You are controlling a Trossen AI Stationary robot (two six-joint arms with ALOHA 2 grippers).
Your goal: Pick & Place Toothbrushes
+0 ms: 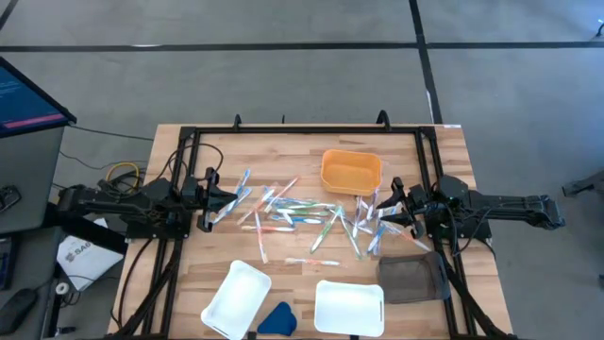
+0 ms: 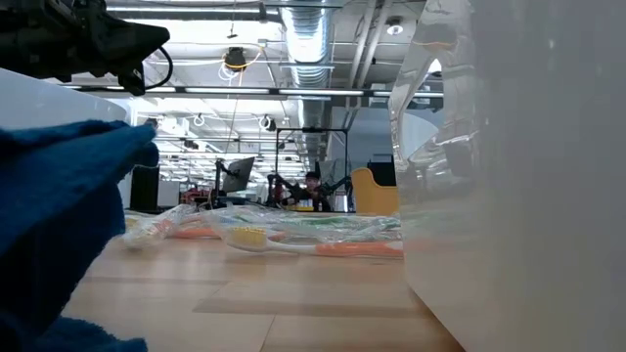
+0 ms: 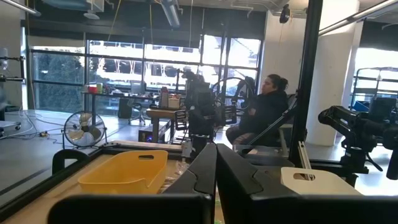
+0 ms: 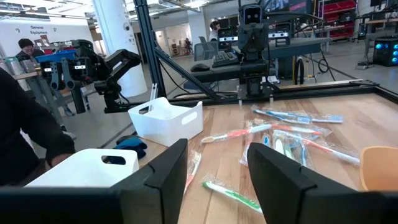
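Thin plastic toothbrushes [image 1: 304,213] in blue, green, orange and white lie scattered across the middle of the wooden desk [image 1: 179,283], before the orange plastic bin [image 1: 350,171]. The left gripper [image 1: 231,200], jaws clenched and seemingly empty, hovers at the pile's left edge. The right gripper [image 1: 385,210], jaws released, hangs over its right edge.

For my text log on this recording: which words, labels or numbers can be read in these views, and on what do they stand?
"SAG": partial dark letters on the white sheet on the floor by the left arm; the rest is cut off.
"General": first line of the wall sign in the right wrist view; the second line is "Equipment".
Monitor: text too small to read.
Toothbrushes: no legible print.
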